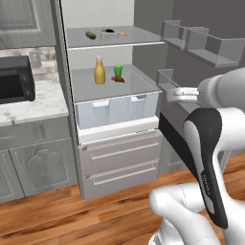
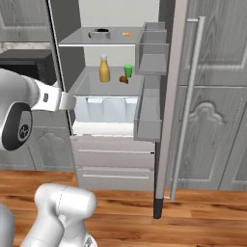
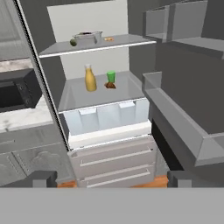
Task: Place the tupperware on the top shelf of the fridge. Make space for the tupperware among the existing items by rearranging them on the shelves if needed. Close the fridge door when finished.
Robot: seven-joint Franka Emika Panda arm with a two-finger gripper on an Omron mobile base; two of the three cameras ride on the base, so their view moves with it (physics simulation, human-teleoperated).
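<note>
The fridge [image 1: 115, 158] stands open. On its top shelf [image 1: 139, 42] sits the clear tupperware [image 1: 108, 33] [image 2: 100, 34] [image 3: 87, 38], between a green cucumber [image 1: 91, 34] [image 3: 73, 42] and a small orange piece [image 1: 123, 34] [image 3: 108, 39]. One shelf below are an orange-yellow bottle [image 1: 99, 71] [image 3: 90, 78], a green cup [image 1: 117, 69] [image 3: 111, 76] and a brown pastry [image 1: 117, 79] [image 3: 110, 85]. My gripper [image 1: 171, 94] [image 2: 71, 101] [image 3: 111, 179] hangs open and empty in front of the fridge, well back from the shelves. The fridge door [image 2: 166, 120] is swung wide to the right.
Grey door bins [image 1: 206, 48] [image 3: 175, 118] jut out on the right, close to my hand. A black microwave [image 1: 14, 79] sits on the marble counter [image 1: 43, 103] to the left. Two drawers [image 1: 119, 162] lie under the translucent crispers [image 1: 117, 110]. Wooden floor [image 1: 72, 215] lies below.
</note>
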